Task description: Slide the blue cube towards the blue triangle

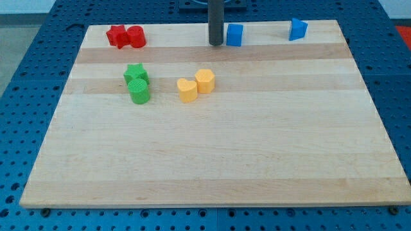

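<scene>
The blue cube (234, 34) sits near the board's top edge, a little right of the middle. The blue triangle (297, 29) lies further to the view's right, also near the top edge, with a gap of bare wood between them. My tip (215, 43) stands just left of the blue cube, very close to its left face; I cannot tell whether it touches.
Two red blocks (126, 36) lie side by side at the top left. A green star (135, 72) and a green cylinder (139, 92) touch at left of centre. A yellow heart (187, 90) and a yellow hexagon (205, 81) touch near the middle. The wooden board (212, 154) rests on a blue perforated table.
</scene>
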You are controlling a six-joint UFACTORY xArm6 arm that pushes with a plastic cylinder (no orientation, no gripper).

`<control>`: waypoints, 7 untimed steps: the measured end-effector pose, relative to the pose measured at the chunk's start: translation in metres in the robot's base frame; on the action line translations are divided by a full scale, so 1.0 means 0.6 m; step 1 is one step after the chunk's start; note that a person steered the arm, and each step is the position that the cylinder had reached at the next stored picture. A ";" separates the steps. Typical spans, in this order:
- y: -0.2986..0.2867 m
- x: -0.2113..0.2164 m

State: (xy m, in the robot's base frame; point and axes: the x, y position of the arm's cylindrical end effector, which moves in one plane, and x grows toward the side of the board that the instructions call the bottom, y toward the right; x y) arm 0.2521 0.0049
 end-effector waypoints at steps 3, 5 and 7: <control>0.033 -0.024; 0.036 -0.024; 0.058 -0.024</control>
State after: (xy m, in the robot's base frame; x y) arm 0.2379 0.0398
